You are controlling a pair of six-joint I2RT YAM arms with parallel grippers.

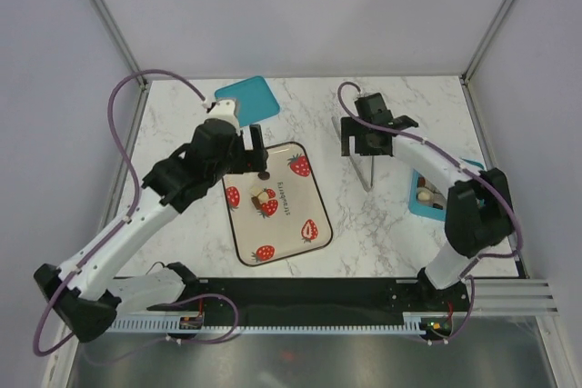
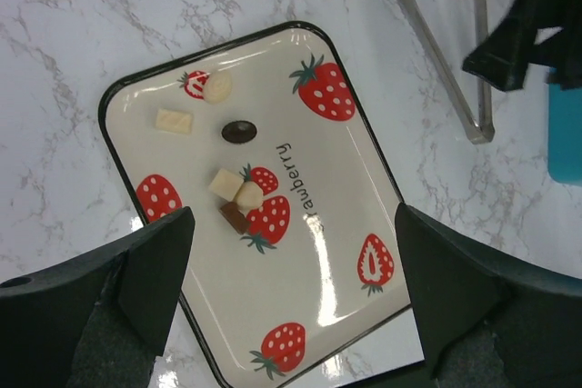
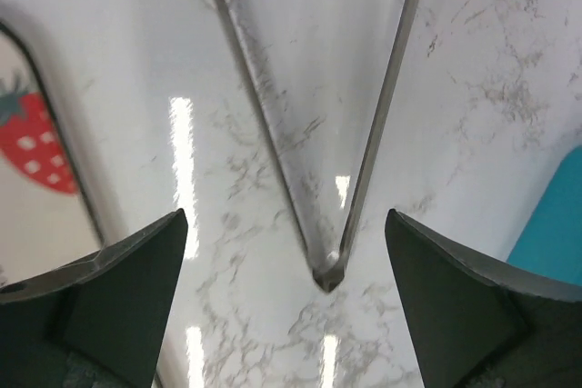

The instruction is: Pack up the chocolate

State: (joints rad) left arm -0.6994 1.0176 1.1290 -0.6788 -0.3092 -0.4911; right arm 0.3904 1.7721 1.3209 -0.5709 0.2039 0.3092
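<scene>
The chocolate (image 2: 238,195) lies as several small pieces on the strawberry-print tray (image 2: 364,179). There is a cream round (image 2: 216,86), a cream bar (image 2: 174,121), a dark oval (image 2: 239,132) and a clustered trio. My left gripper (image 2: 296,297) hangs open, holding nothing. From above it sits over the tray's far edge (image 1: 257,159). My right gripper (image 3: 282,297) is open above metal tongs (image 3: 327,270) that lie flat on the marble, untouched by its fingers. A teal box (image 1: 426,195) at the right holds a few pieces.
A teal lid (image 1: 247,99) lies at the back of the table, behind the left gripper. The tongs (image 1: 366,174) rest between the tray (image 1: 305,243) and the teal box. Grey walls close the table on three sides.
</scene>
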